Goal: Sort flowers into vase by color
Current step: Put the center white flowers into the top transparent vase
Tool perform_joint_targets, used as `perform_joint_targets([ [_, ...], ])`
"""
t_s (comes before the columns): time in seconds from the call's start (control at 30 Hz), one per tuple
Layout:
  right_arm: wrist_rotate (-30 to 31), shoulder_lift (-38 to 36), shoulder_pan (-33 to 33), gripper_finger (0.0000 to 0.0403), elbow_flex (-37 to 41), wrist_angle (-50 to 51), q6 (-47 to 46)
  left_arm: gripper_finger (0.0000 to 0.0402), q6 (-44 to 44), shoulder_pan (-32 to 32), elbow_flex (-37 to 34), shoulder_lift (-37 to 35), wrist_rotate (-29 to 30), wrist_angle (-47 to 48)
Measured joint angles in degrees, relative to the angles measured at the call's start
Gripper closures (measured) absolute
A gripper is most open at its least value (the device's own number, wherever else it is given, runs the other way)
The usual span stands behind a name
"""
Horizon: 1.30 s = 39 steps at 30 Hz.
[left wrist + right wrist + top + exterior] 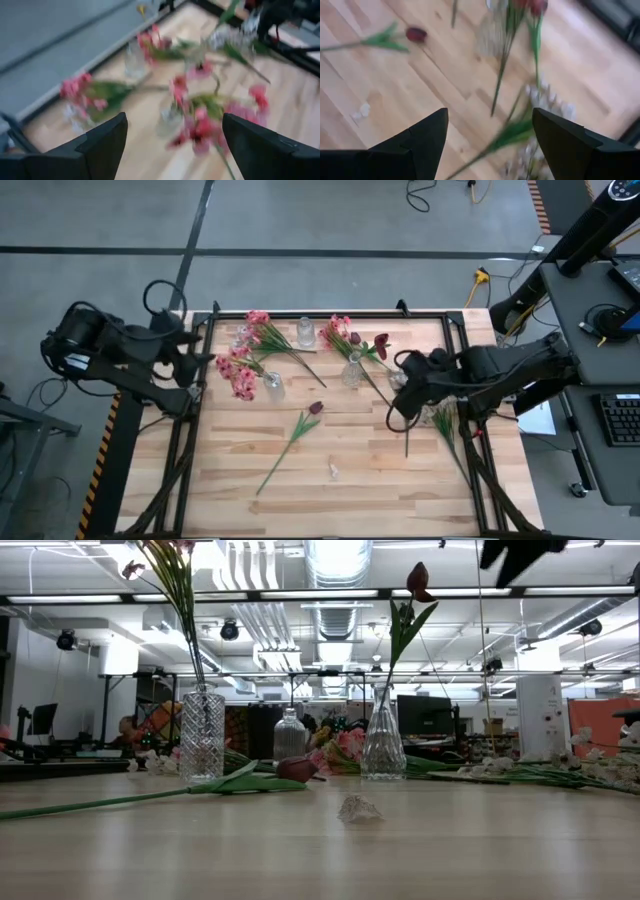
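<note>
Pink flowers (240,372) lie at the table's far left, some standing in a glass vase (203,735). Dark red blooms (380,345) stand in a second vase (352,372) at the far middle. One dark red tulip (315,408) lies flat on the boards, its stalk running toward the near edge. White flowers (440,420) lie at the right, under my right arm. My left gripper (172,135) hangs open above the table's left edge, facing the pink flowers. My right gripper (490,135) is open, held high over the white flowers (545,100), pointing down.
A third glass vase (305,332) stands at the far edge with no stalk in it. A small pale scrap (334,471) lies near the front. The near half of the table (400,500) shows bare boards. A black frame (330,313) borders the table.
</note>
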<state>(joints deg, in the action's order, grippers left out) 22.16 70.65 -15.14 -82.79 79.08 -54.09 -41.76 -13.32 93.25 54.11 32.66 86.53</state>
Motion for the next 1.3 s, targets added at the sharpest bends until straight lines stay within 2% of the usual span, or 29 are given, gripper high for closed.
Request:
perform_joint_targets([
  [0.1,-3.0,0.0,0.0,0.0123,4.1,0.0,-5.0,0.0094,5.9,0.0,-0.1,-0.2,0.7,-3.8],
  [0.2,-6.1,0.0,0.0,0.0127,8.9,0.0,-11.0,0.0094,13.1,0.0,-0.2,-0.2,-2.9,-6.9],
  [0.3,-8.9,0.0,0.0,0.0132,13.9,-1.4,-16.5,0.0094,18.8,0.0,-0.3,-0.2,-3.5,-9.4],
  [0.47,-11.2,0.0,0.0,0.0130,22.8,-10.6,-20.6,0.0094,28.1,0.0,-0.3,-0.9,-2.7,-14.9],
  [0.57,-12.3,0.0,0.0,0.0120,28.0,-18.6,-21.6,0.0094,33.0,0.0,-0.3,-1.7,-2.6,-21.7],
  [0.67,-12.3,0.0,0.1,0.0109,31.5,-21.2,-24.0,0.0094,37.2,0.0,-0.2,-2.0,-3.6,-27.8],
  [0.83,-11.8,0.0,0.2,0.0102,36.6,-22.1,-29.0,0.0094,41.1,0.0,1.5,-1.2,-5.7,-30.6],
  [1.0,-10.1,0.0,0.2,0.0102,41.9,-30.9,-31.9,0.0094,43.0,0.0,1.6,0.8,-11.3,-31.0],
  [1.13,-10.1,1.4,0.2,0.0111,44.9,-37.9,-33.1,0.0094,45.0,0.0,1.6,2.9,-11.6,-30.8],
  [1.3,-10.2,6.4,0.2,0.0128,45.2,-38.7,-35.4,0.0094,46.8,0.0,1.6,4.4,-11.0,-30.8],
])
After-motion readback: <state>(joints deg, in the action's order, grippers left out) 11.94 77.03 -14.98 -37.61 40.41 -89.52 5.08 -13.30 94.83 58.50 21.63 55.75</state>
